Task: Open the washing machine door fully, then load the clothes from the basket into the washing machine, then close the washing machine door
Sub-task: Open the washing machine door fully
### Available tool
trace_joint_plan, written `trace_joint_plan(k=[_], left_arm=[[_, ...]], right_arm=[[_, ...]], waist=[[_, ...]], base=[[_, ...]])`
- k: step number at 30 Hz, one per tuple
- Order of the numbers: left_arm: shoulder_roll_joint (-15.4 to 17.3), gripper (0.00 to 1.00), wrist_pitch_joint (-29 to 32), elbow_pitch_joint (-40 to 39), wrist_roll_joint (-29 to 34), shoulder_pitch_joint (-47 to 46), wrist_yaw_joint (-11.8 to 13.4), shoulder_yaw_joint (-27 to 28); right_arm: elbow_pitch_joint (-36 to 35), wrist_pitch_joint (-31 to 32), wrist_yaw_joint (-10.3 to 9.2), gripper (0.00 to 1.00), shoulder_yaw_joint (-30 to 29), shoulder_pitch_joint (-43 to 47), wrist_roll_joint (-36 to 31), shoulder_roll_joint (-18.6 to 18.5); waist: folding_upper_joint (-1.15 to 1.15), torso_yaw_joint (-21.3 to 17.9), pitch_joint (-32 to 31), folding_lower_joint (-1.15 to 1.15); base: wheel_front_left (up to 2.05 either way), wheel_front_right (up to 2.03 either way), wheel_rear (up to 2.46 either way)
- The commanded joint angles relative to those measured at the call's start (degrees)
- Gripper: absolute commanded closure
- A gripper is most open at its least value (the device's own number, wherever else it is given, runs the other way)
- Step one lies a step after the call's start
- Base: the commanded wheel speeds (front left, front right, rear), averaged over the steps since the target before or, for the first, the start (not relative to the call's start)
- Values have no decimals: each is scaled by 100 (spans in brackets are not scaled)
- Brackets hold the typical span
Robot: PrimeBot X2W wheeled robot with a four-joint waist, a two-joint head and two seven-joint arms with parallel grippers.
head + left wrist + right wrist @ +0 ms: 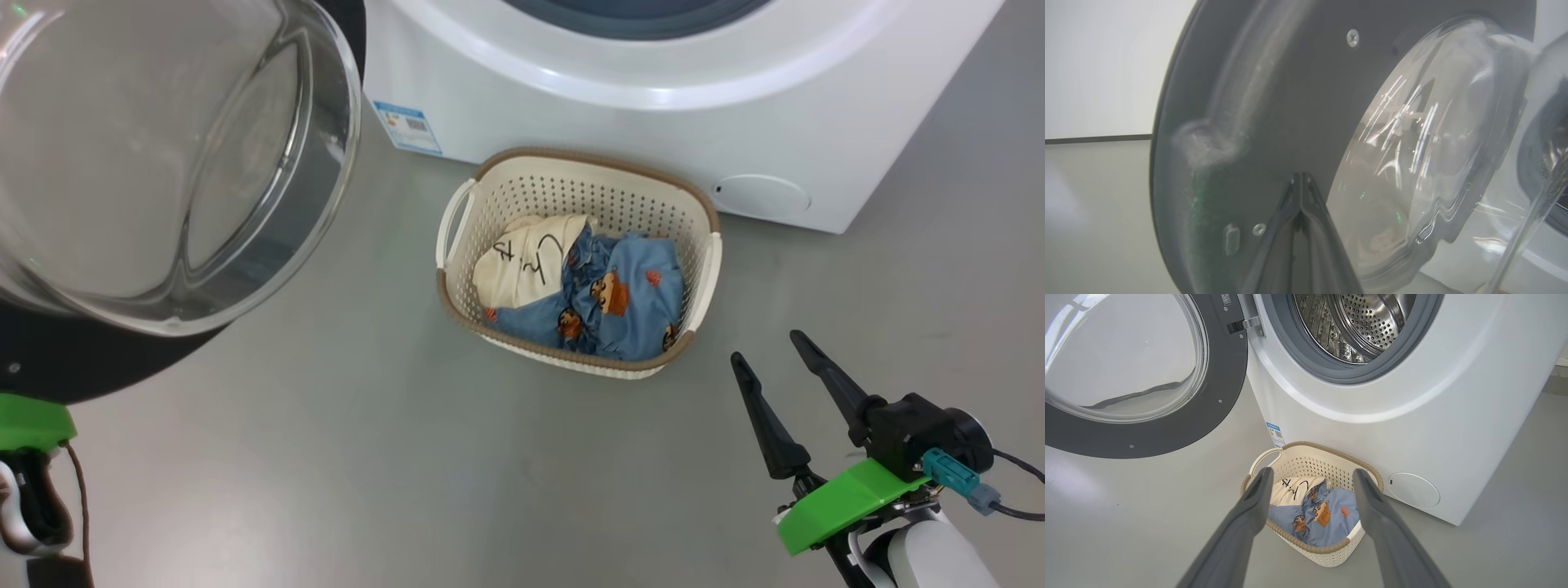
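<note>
Door [163, 163] sits right up against my head camera: swung wide open to the left of the washing machine [653, 122], glass bowl bulging toward me, black ring under it. Machine mouth is open, with steel drum [1367, 322] and grey seal [1339, 373] exposed. Basket [620, 204] stands on the floor [326, 449] just in front of the machine, between the blue label [406, 126] and the round flap [761, 196]. Both clothes are in it: cream garment [522, 261] with black lettering at the left, lying partly over the blue bear-print garment [637, 286], which takes the middle and right. Left gripper [1301, 179]: fingers pressed together, nothing between them, tips at the door's dark inner face just beside the glass; I can't tell whether they touch it. On my head view its green mount [28, 420] pokes out under the door's lower edge. Right gripper [766, 346]: jaws spread wide, holding nothing, hanging over the floor near the basket's right front corner, apart from it, fingers pointed toward basket and machine.
</note>
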Motion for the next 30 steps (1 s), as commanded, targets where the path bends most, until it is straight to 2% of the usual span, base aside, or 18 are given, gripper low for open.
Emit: trace_joint_plan(k=[1,7,16,26,30], left_arm=[[201,100,-30,-395,110,195,-38,130],[50,100,-30,-1093,189,539,-158,-50],[-1,100,-30,-1814,337,915,-280,-490],[-46,100,1,-2050,274,1428,-351,-1022],[-80,100,0,-2022,201,1677,-265,-1136]], right_arm=[[-66,-103,9,0,96,66,27,72],[92,-259,9,0,63,130,81,233],[160,-398,9,0,-35,293,81,411],[124,-466,9,0,-72,371,96,582],[82,-474,9,0,-95,389,83,630]], waist=[[0,-115,-168,0],[0,-312,-457,0],[0,-705,-742,0],[0,-1499,-931,0],[0,-1849,-949,0]], base=[[0,0,0],[0,0,0],[0,0,0],[0,0,0],[0,0,0]])
